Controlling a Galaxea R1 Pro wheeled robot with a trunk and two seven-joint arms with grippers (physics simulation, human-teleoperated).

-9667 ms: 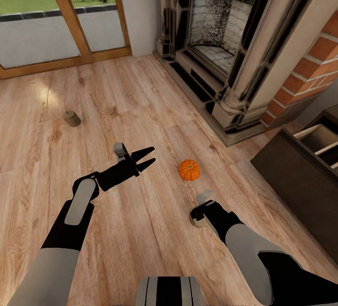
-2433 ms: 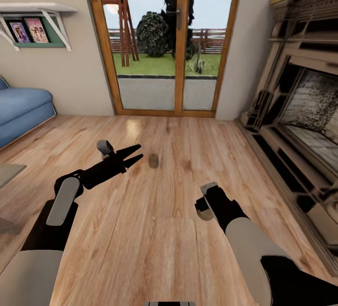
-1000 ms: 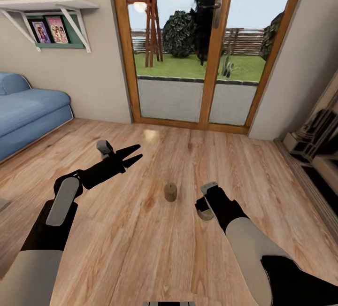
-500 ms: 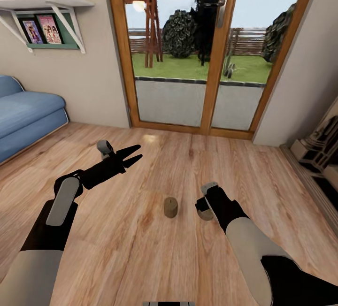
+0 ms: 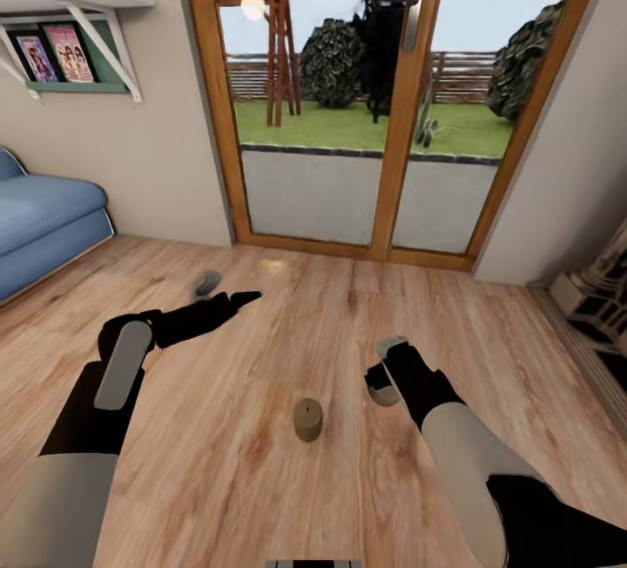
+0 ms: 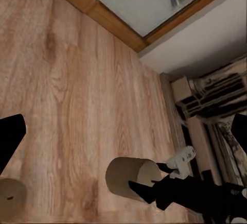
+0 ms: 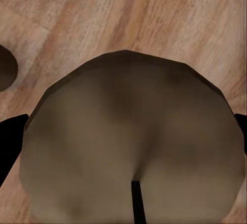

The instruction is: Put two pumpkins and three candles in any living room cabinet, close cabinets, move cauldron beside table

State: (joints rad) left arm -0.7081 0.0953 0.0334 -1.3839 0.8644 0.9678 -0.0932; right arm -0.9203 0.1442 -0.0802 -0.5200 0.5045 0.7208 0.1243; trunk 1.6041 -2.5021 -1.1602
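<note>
The robot stands on a wooden floor (image 5: 261, 463) facing a glass patio door (image 5: 383, 98) with a garden beyond. A loose candle (image 5: 307, 420) stands upright on the floor boards between the two arms, a little nearer the right one but apart from both; in the left wrist view it shows partly at the frame's edge (image 6: 10, 197). The right end effector (image 5: 383, 381) is closed around a second candle (image 5: 381, 392), held just above the floor; the right wrist view looks straight onto this candle's pale top with its dark wick (image 7: 135, 152), a black finger at either side, and the left wrist view sees the same held candle (image 6: 131, 179) from across the floor. The left end effector (image 5: 239, 298) reaches forward over the floor, empty, its fingers spread wide in the wrist view (image 6: 9, 136). A blue sofa (image 5: 39, 219) sits at the left wall under a shelf (image 5: 70, 6), and a fireplace surround (image 5: 601, 289) edges the right side.
</note>
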